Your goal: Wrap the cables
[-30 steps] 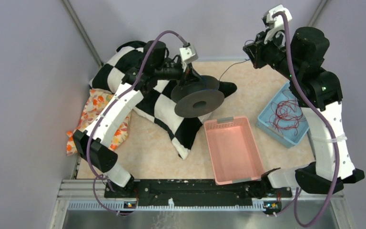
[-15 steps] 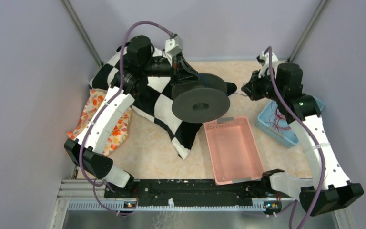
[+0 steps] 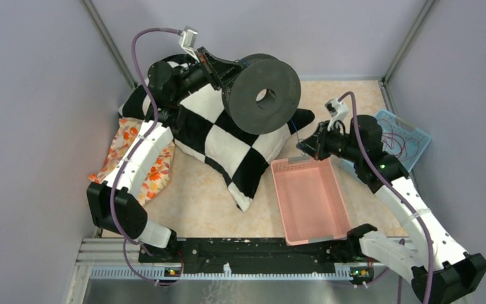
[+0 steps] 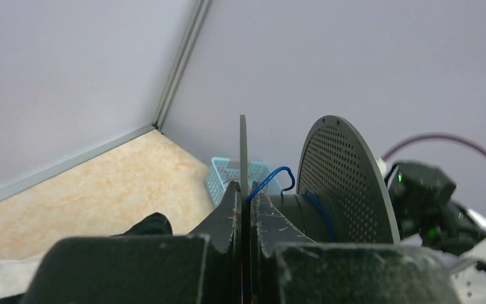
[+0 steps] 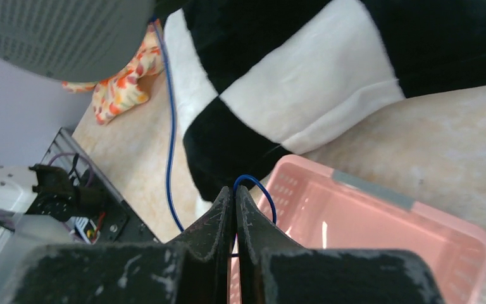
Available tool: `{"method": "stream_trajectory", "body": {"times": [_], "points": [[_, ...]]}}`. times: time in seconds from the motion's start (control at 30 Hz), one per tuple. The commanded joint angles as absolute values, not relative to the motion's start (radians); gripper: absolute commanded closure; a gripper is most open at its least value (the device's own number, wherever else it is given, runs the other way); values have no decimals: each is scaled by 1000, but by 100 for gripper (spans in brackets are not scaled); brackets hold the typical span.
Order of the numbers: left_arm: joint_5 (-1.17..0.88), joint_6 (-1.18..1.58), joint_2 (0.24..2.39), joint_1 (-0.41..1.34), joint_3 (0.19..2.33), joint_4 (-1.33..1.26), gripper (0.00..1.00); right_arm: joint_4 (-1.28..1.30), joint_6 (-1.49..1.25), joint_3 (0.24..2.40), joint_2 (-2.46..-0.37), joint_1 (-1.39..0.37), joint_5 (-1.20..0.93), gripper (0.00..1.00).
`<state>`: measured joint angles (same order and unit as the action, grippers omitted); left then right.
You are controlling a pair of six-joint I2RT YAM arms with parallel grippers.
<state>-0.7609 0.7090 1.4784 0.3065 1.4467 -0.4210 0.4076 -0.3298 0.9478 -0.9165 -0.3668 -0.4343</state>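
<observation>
Spool (image 3: 262, 94) held up at back centre, one flange clamped in the left gripper's (image 4: 245, 197) closed jaws, shows little blue cable (image 5: 169, 126) on its hub. Rightward, the right gripper (image 5: 235, 197) pinches the strand, jaws shut, above the pink basket (image 3: 308, 202); most winding seems undone.

Even, soft light — blurred foregrounds

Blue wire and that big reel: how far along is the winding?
Partly done: some blue wire lies on the spool hub. In hand: the left gripper clamps the spool's flange, the right gripper pinches the wire. Left: the loose stretch between them.
</observation>
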Motion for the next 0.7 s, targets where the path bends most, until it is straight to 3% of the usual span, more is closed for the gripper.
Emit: {"method": "stream_trajectory", "body": {"times": [0.0,0.2,0.3,0.5,0.67], "points": [[-590,888,1448,301,1420,-645,100,267,-427,918,-901,-483,-355,100],[-486,1022,1452,304,1348,-660,100,193,-457,902,-955,-596,-260,100],[-317,995,1399,331,1268,-602,100,187,-457,907,-971,-614,-229,100],[-91,743,1336,428,1255,-472,100,242,-448,1004,-1037,-656,-204,100],[195,528,1312,600,1250,-462,100,110,-574,974,-1062,-665,-210,100]]}}
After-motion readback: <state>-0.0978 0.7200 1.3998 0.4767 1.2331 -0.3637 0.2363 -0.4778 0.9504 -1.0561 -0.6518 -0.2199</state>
